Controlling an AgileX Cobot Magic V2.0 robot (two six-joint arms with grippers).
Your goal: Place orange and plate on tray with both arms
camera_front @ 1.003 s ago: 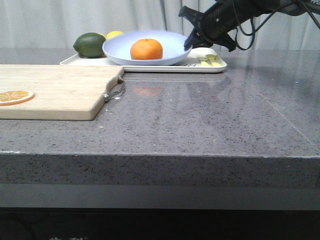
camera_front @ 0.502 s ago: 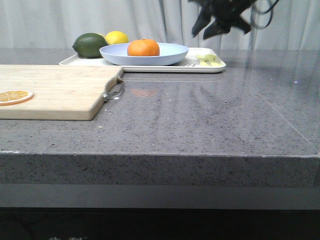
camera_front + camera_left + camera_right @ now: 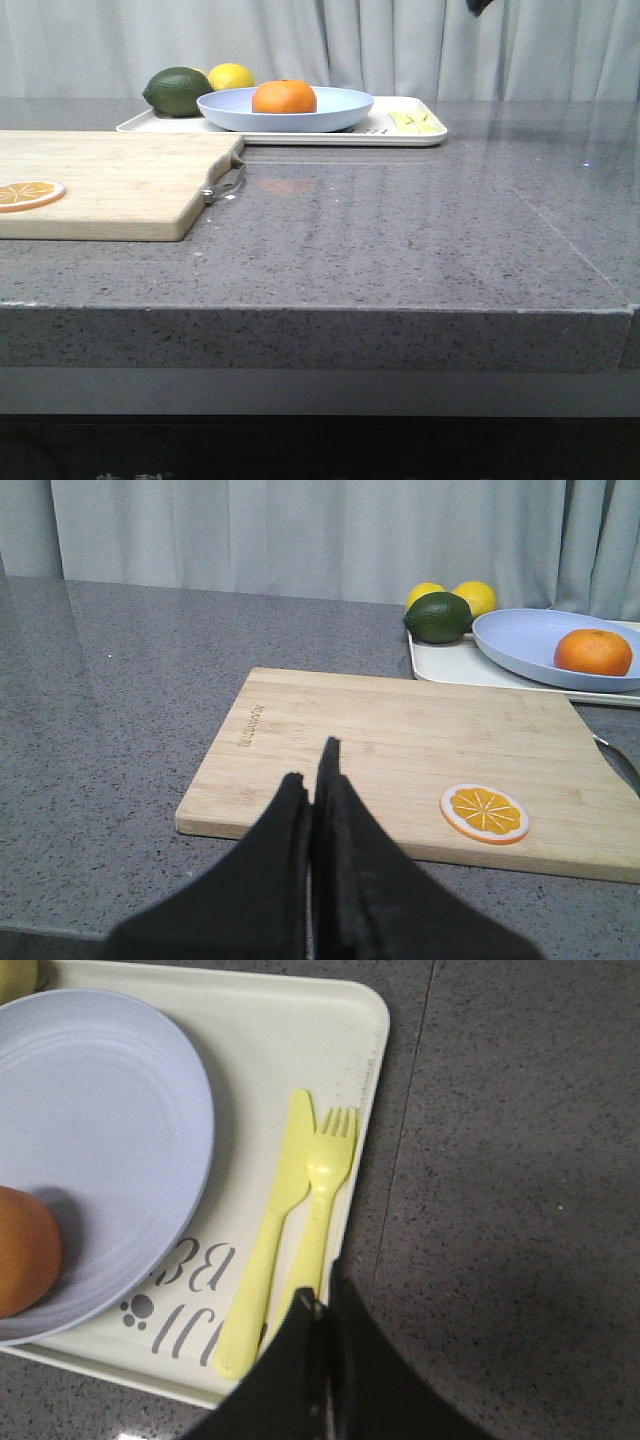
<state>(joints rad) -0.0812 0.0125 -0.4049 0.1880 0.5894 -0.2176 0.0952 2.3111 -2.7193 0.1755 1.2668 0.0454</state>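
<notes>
Mostly grey speckled counter [image 3: 400, 230], pale curtains [image 3: 400, 45]

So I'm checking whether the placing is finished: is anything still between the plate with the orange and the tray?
Nothing visible. The plate already rests on the tray, with the orange sitting in it. A yellow knife and fork lie beside the plate on the tray, not under it.

A wooden cutting board [image 3: 110, 182] lies on the grey speckled surface [image 3: 400, 240], an orange slice [image 3: 30, 194] on it. Farther back: dark green avocado [image 3: 177, 91], lemon [image 3: 231, 76], yellow plastic knife [image 3: 268, 1230] beside fork [image 3: 318, 1200].
</notes>
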